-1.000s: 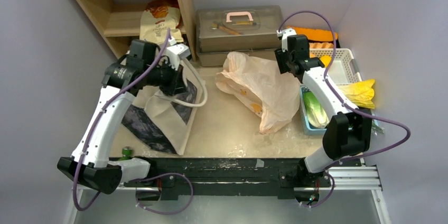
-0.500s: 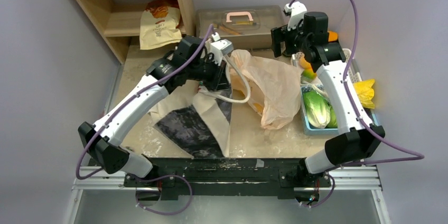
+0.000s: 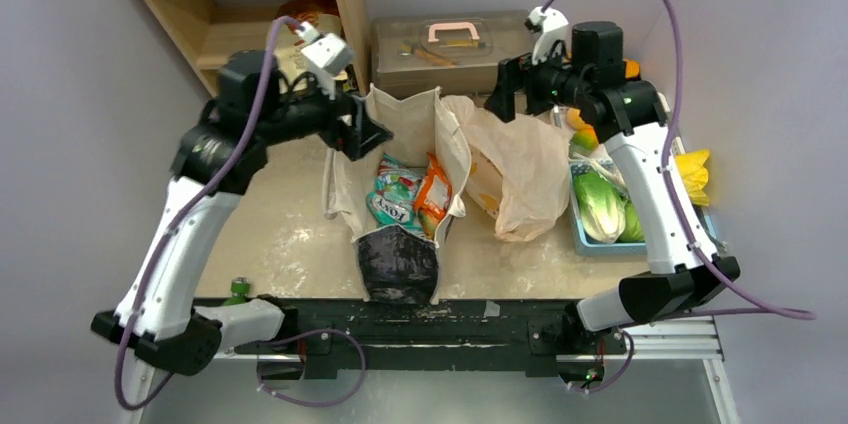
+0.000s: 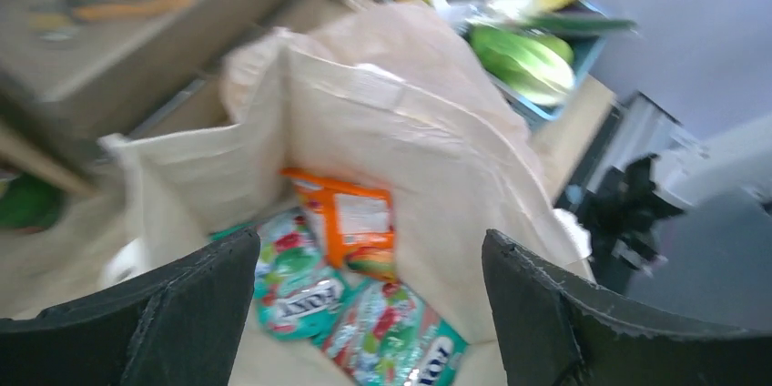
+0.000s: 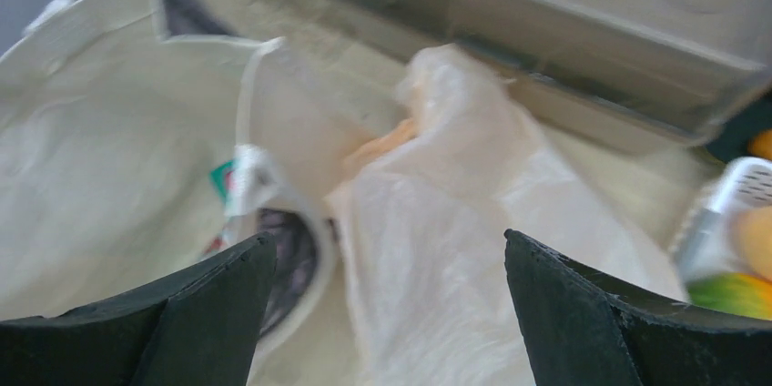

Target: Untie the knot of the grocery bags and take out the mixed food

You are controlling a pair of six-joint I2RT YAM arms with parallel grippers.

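Left gripper [image 4: 369, 259]: my jaws are spread wide with nothing between them and nothing touching. They hang at the left rim of the canvas tote [image 3: 400, 114], which stands open mouth-up. Inside the tote lie green-and-white snack packets [image 3: 393, 194] with an orange packet [image 3: 433, 189] beside them.

Just right of the tote and leaning on its wall is the plastic grocery bag [image 3: 520, 169]. It is pale orange, crumpled and slumped on the table [image 3: 290, 234]. Its gathered top [image 5: 437, 67] points toward the grey toolbox [image 3: 450, 44] behind it. The wrist view is too blurred to tell how that top is tied.

Right gripper [image 5: 390, 249]: my jaws are spread wide too and hold nothing. They hover above the upper end of the grocery bag, clear of the plastic.

Far right, a long cabbage [image 3: 598, 206] lies in a blue tray [image 3: 578, 229], and round orange fruit [image 3: 580, 122] sits just behind it.
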